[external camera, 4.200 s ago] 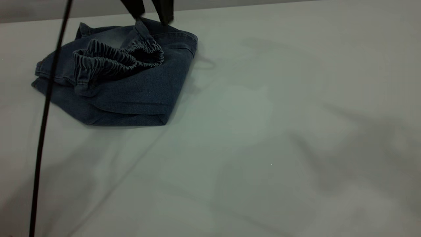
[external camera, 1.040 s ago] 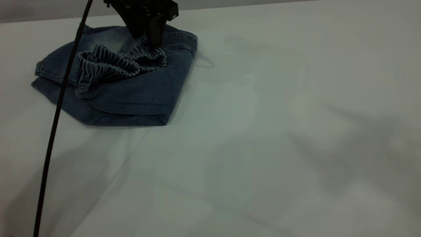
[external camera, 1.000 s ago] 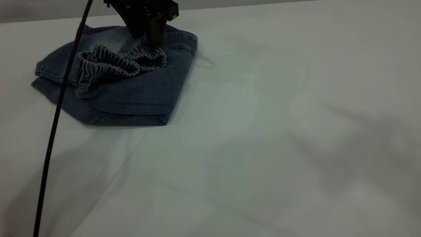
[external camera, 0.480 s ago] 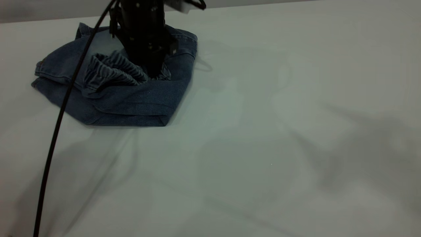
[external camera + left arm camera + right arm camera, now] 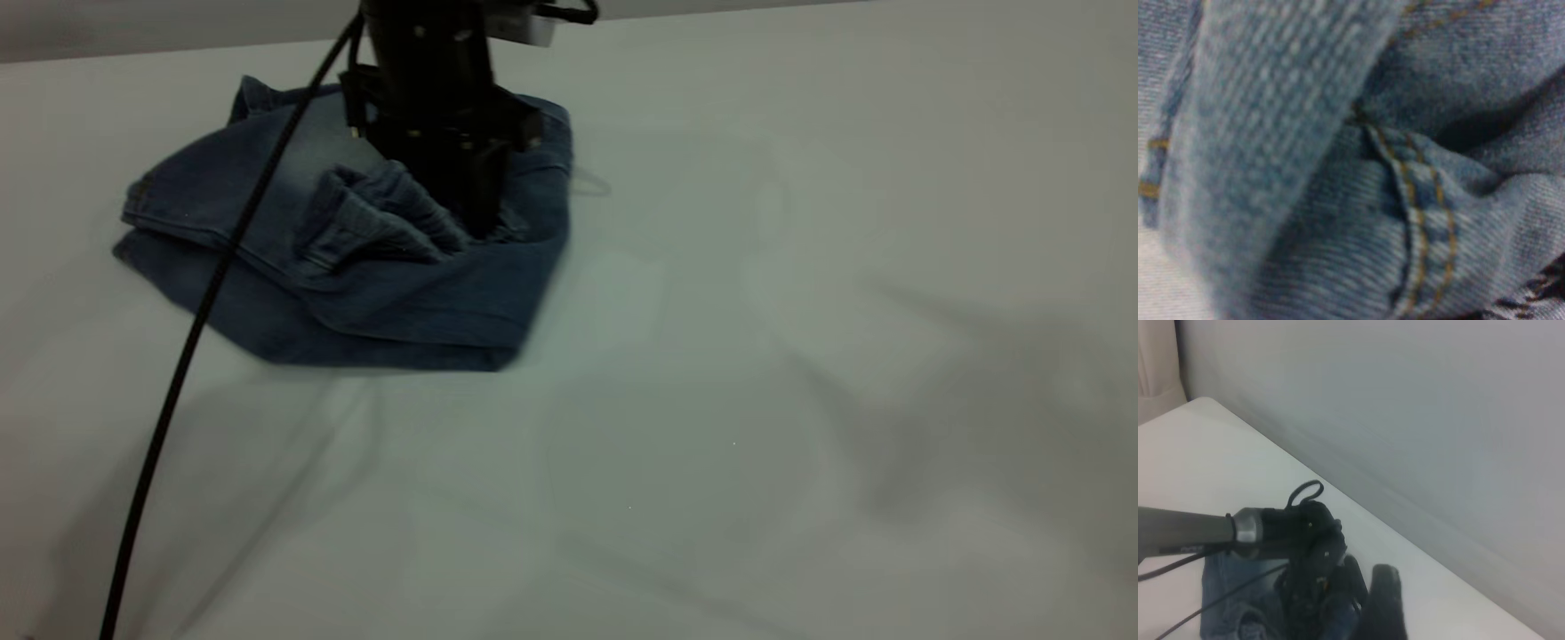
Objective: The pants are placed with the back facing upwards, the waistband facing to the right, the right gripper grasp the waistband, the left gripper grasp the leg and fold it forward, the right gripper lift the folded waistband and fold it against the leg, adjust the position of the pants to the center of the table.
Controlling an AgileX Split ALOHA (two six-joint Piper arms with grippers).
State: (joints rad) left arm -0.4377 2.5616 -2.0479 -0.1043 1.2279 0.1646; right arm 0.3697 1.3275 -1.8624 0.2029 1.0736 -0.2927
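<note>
The left gripper (image 5: 476, 213) presses into the pants (image 5: 373, 284) by the waistband (image 5: 382, 222), its cable (image 5: 204, 302) crossing them; whether its fingers are closed is hidden.

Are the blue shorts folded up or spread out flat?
Folded up. The pants lie in a bunched stack of layers on the table, the ruffled waistband on top. The left tool presses into them.

Folded blue denim shorts (image 5: 356, 267) lie in a rumpled bundle at the far left part of the plain white tabletop (image 5: 756, 400), their gathered elastic waistband (image 5: 373, 218) bunched on top, tan double stitching (image 5: 1421, 227) showing close up
</note>
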